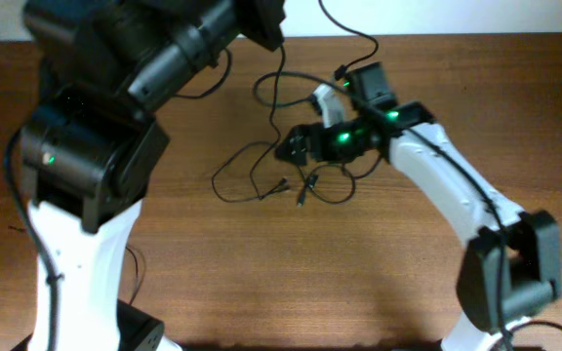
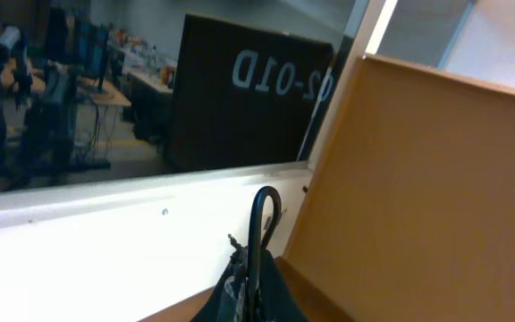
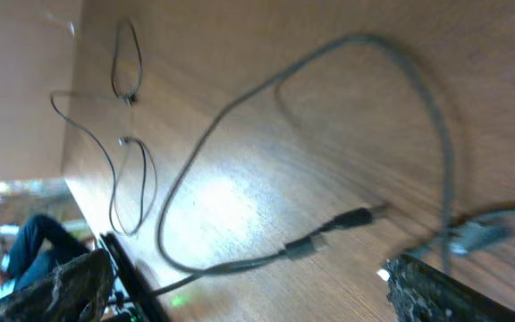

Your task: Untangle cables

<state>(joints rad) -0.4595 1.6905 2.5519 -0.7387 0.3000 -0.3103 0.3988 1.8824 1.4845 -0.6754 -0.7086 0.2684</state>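
The cables (image 1: 261, 175) are thin black cords lying in loose loops at the table's middle, with small plug ends (image 1: 301, 193) toward the front. One strand rises from the pile to my left gripper (image 1: 269, 34) at the top edge. In the left wrist view that gripper (image 2: 253, 277) is shut on a black cord loop (image 2: 265, 201), held high off the table. My right gripper (image 1: 296, 148) sits low over the pile. In the right wrist view its fingers (image 3: 240, 286) are spread wide, with a cord and joined plugs (image 3: 329, 234) lying on the wood between them, not gripped.
The wooden table (image 1: 408, 273) runs to a white wall at the back. Another black cord (image 1: 349, 29) trails over the back edge. My left arm's bulky body (image 1: 86, 156) covers the left side. More thin loops (image 3: 128, 161) lie farther off in the right wrist view.
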